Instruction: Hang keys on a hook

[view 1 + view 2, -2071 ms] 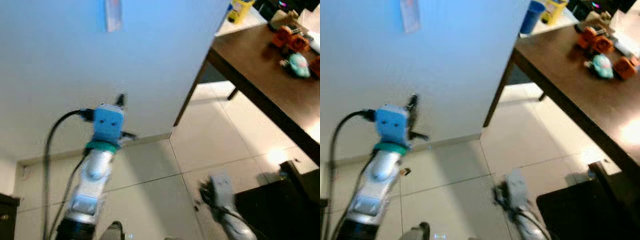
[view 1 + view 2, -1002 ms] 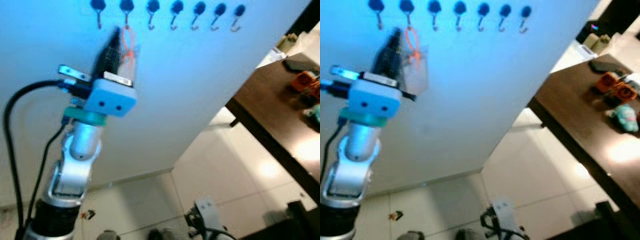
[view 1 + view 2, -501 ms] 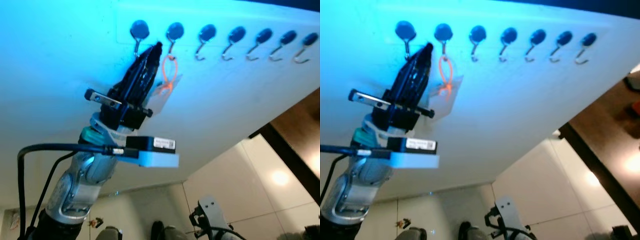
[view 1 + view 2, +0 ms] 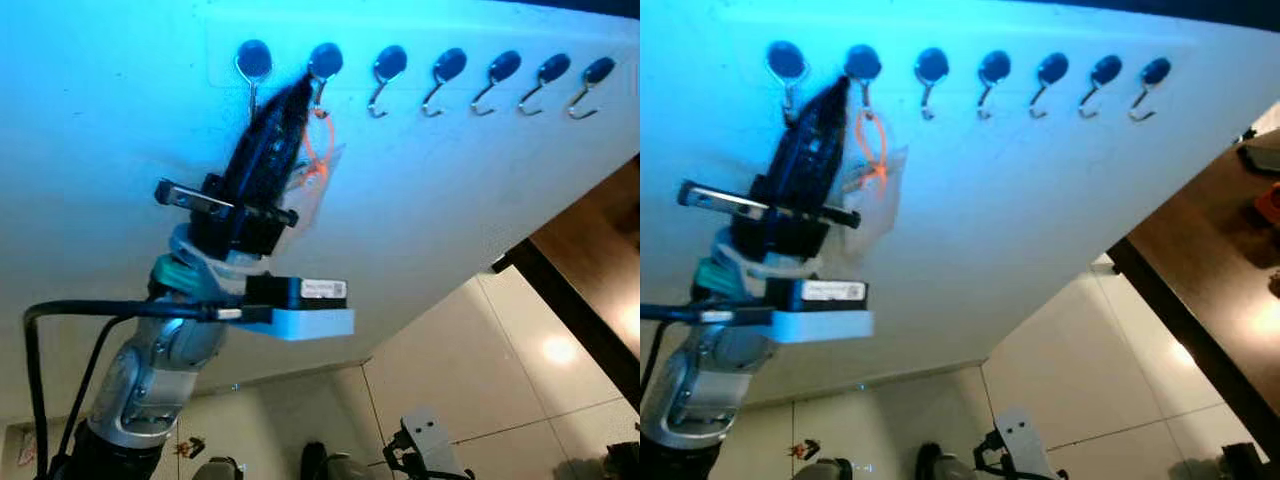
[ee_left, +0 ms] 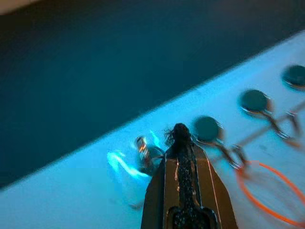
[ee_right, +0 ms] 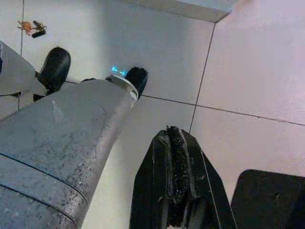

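Right wrist view: the right gripper [image 6: 177, 143] is seen with fingers pressed together, empty, hanging over the tiled floor [image 6: 267, 76] beside a silver leg [image 6: 62, 138]. That floor detail is not given by the left wrist view, where the left gripper [image 5: 180, 136] is seen closed at the wall [image 4: 420, 200], its tip between two hooks. In the head views, the keys [image 4: 318, 165], on an orange loop, are seen at the second hook [image 4: 322, 65], at three o'clock from the fingers; whether they are pinched cannot be told.

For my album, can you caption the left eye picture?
Left hand is beside an orange key loop on the second hook in a wall row.
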Available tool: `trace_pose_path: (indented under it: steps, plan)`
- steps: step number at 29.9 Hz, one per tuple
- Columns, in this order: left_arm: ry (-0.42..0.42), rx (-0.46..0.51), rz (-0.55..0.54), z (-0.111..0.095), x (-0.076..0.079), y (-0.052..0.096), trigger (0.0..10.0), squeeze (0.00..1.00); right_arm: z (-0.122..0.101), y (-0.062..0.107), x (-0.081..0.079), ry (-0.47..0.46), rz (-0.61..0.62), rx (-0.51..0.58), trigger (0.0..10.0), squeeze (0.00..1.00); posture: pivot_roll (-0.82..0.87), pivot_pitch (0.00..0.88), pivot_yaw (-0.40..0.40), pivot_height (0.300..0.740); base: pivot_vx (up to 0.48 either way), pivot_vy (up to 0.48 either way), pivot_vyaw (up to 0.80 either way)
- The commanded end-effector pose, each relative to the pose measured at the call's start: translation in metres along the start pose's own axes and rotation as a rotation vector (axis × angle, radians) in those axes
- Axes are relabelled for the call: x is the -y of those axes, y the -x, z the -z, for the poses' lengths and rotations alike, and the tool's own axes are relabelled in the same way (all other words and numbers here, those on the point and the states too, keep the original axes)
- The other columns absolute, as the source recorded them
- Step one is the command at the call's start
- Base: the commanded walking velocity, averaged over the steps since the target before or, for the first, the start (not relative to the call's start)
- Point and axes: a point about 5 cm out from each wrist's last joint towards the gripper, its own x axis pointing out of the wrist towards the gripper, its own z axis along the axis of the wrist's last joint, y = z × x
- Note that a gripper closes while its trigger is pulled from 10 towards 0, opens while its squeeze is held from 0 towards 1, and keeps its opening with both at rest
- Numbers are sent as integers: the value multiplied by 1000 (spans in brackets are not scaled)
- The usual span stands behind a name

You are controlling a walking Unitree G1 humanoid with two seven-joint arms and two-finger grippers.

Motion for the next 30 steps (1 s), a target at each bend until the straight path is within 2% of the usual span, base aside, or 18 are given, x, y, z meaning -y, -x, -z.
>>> trace_pose_path:
  steps: [1,7,11,13,24,30]
  plan:
    - [-1,32,6,-6,-2,-1,10000,0,14,4,0,-2,2,-52,10000,0,43,180,-101,740,0,0,0]
    - [13,64,76,-8,0,9,10000,0,14,4,1,8,-2,-56,10000,0,50,190,-108,740,0,0,0]
    - [86,69,150,-14,1,19,10000,0,16,6,2,15,-3,-62,10000,0,48,198,-109,740,0,0,0]
    - [93,69,161,-14,-1,20,10000,0,17,6,3,16,-2,-64,10000,0,48,201,-110,740,0,0,0]
    - [79,66,166,-10,-12,18,10000,0,21,9,7,23,7,-81,10000,0,51,195,-113,740,0,0,0]
    - [50,10,144,-8,-21,22,10000,0,22,9,7,20,9,-81,10000,0,48,197,-114,740,0,0,0]
